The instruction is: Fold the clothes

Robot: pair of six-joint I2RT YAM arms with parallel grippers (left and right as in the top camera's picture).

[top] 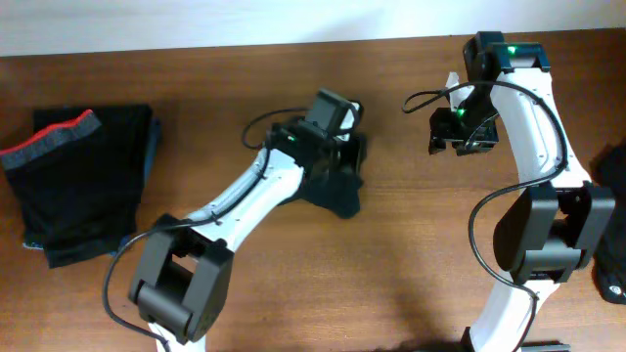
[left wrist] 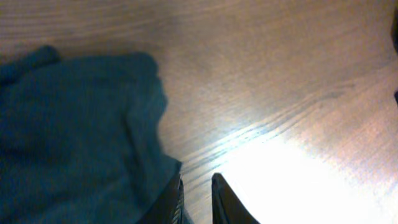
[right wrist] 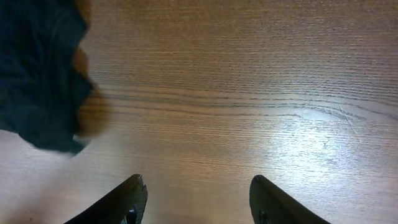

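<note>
In the middle of the wooden table [top: 411, 274] lies a small crumpled black garment [top: 340, 196], bunched and not yet flattened, and everything else is best placed from it. The left gripper [left wrist: 198, 179] hovers above that garment's near edge, its fingers [left wrist: 176, 202] parted by only a thin slit through which bare wood shows; no cloth is caught between them, though the fabric lies just beside the left-hand finger. That narrow stance at the hem suits a pinch on a thin layer of cloth, but whether the arm is taking hold, letting go or doing neither just yet cannot be told. The right gripper [right wrist: 197, 179] hovers to the right of the crumpled garment and a little beyond it, over bare wood, with its jaws about half open and holding nothing. From its wrist camera the cloth is only a dark mass at the upper left. It looks parked where it can come in for the opposite corner without crowding the left arm. Well to the left of the crumpled garment rests a folded pile [top: 88, 196] of black clothes, a red-and-grey waistband [top: 49, 142] on top, apparently set aside there as finished work. Far to the right, behind the right arm's base, more dark fabric [top: 614, 249] shows at the frame edge, probably waiting its turn.
</note>
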